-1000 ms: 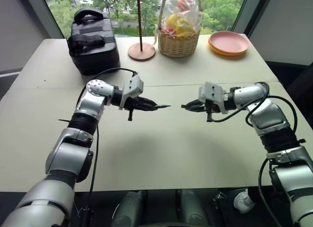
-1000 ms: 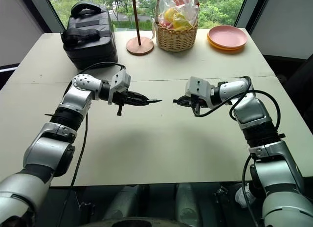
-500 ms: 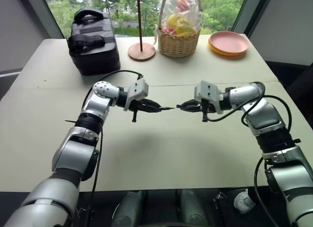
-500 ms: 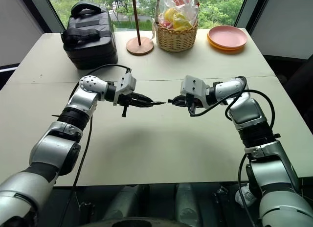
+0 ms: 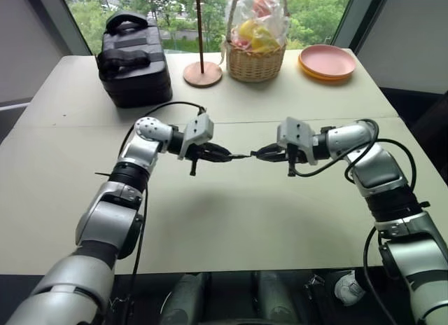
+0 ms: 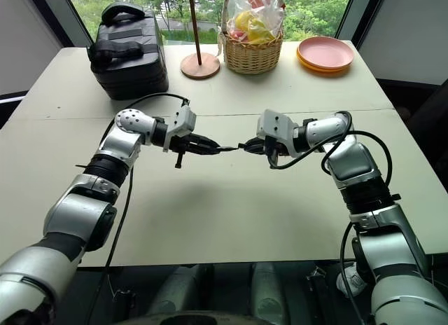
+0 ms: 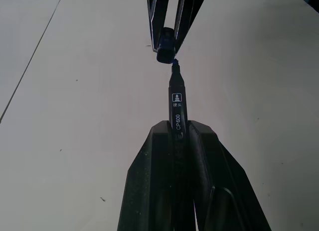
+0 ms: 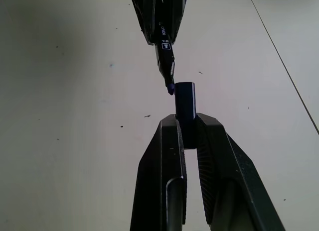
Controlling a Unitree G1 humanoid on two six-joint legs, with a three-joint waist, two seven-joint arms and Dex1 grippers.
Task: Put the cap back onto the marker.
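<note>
Pale table [image 5: 231, 220] below; both arms raised mid-air, tips facing
L gripper [image 7: 175, 134] clamps marker [image 7: 176, 96], R gripper [image 8: 185, 134] clamps cap [image 8: 185, 99]; nib just beside cap mouth, slightly off-axis, so not yet seated

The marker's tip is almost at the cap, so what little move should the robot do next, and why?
Probably a tiny sideways shift of the cap before pushing. The left gripper holds the marker and the right gripper holds the cap, both above the table. In the right wrist view the tip sits just beside the cap's opening, not yet inside.
</note>
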